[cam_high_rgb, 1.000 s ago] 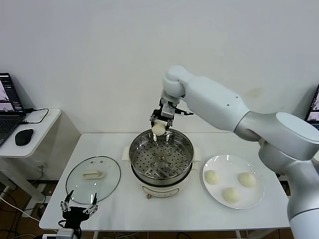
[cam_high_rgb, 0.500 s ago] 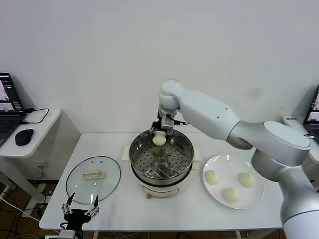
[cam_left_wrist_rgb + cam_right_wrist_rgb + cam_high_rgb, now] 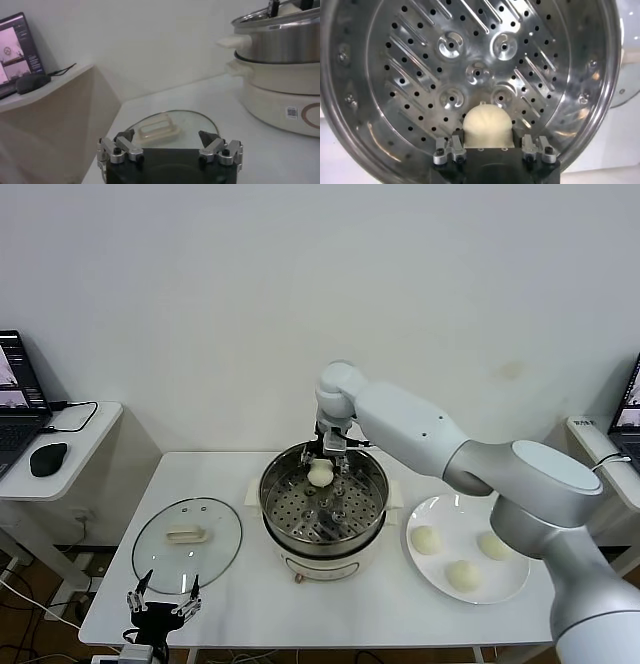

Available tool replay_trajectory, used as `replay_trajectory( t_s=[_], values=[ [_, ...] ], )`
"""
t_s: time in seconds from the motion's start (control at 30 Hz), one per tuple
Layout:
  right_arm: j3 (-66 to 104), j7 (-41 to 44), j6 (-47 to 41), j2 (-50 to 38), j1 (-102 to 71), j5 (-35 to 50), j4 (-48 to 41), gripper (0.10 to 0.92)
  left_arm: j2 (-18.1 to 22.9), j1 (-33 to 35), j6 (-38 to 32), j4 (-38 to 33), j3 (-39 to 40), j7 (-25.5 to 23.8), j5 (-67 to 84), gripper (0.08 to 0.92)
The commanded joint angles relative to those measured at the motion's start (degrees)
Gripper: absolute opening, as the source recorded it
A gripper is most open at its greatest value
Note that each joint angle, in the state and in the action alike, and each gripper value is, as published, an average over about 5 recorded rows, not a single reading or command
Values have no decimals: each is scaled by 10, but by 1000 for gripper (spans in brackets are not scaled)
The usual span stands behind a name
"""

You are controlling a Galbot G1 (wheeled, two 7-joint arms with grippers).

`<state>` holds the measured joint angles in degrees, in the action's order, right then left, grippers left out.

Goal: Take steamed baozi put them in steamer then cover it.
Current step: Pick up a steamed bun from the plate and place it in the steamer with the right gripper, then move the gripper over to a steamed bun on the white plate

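Note:
The steamer (image 3: 322, 541) stands mid-table, its perforated tray (image 3: 420, 75) bare. My right gripper (image 3: 321, 468) reaches down inside the pot near its back rim, opening around one baozi (image 3: 320, 475). In the right wrist view that baozi (image 3: 486, 125) sits between the fingers, just above the tray. Three more baozi (image 3: 462, 574) lie on the white plate (image 3: 512, 588) to the right. The glass lid (image 3: 215, 534) lies flat at the left. My left gripper (image 3: 160, 598) hangs open and empty by the front left table edge, the lid's handle (image 3: 159, 127) just beyond it.
A side table at the far left carries a laptop (image 3: 14, 396) and a mouse (image 3: 47, 459). The steamer's cream base (image 3: 280, 100) rises to one side of the left gripper. The plate lies close to the table's right edge.
My right gripper has come down with the baozi from above the steamer's back rim into the pot. The left arm has stayed where it was.

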<state>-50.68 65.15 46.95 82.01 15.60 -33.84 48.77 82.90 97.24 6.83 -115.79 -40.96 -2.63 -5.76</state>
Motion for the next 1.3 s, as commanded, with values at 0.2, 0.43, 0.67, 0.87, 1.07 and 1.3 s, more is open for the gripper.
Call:
replay_trajectory(
  t_s=[0.2,0.43,0.67,0.87,1.07,1.3],
  values=[
    [4,11,-28,-5,-2,0,9,751,3,-2,2,0,-1,-4,1,823],
    [18,62,-103,-52,36,111,91,822,5,-4,3,-2,1,-9,2,823],
    [9,89,-300,-190,119,303,233,823,5,-2,8,-14,4,-15,3,823],
    [0,103,-566,-312,148,368,293,822,2,2,18,-30,7,-25,12,823],
    [11,123,-750,-424,115,405,345,823,-1,8,22,-47,10,-27,12,823],
    [44,134,-785,-517,49,378,391,823,-4,22,22,-58,17,-26,7,823]
  ],
)
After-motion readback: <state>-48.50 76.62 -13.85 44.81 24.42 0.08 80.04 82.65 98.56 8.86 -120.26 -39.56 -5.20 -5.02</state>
